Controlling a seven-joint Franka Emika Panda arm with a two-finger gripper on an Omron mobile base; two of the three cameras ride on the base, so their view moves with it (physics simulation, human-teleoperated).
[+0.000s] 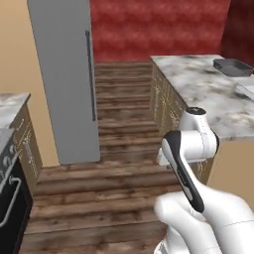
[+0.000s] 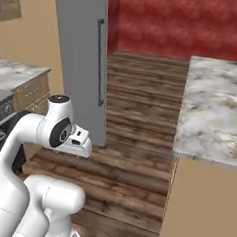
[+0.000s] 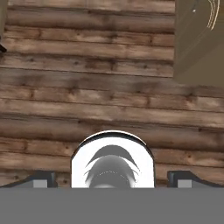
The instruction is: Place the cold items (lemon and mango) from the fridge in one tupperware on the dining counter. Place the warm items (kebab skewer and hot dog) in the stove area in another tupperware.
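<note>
Right, gripper (image 3: pixel 112 177) jaws wide apart, empty — fridge (image 1: pixel 64 79) door shut; handle (image 1: pixel 91 74) stiff, grab mid-bar — lemon likely slippery

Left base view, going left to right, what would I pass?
Black stove → marble side counter → grey fridge with its door shut → wooden floor → marble dining counter → dark tray at the far right.

A wooden plank floor (image 1: pixel 119 163) runs back to a red wall (image 1: pixel 149 27). A tall grey door (image 1: pixel 64 79) with a dark vertical handle (image 1: pixel 91 74) stands on the left against a tan wall (image 1: pixel 20 49). A marble counter (image 2: pixel 216 112) stands on the right, and a dark tray (image 1: pixel 232 66) lies on its far end. A black oven (image 1: pixel 12 198) sits at the lower left.
</note>
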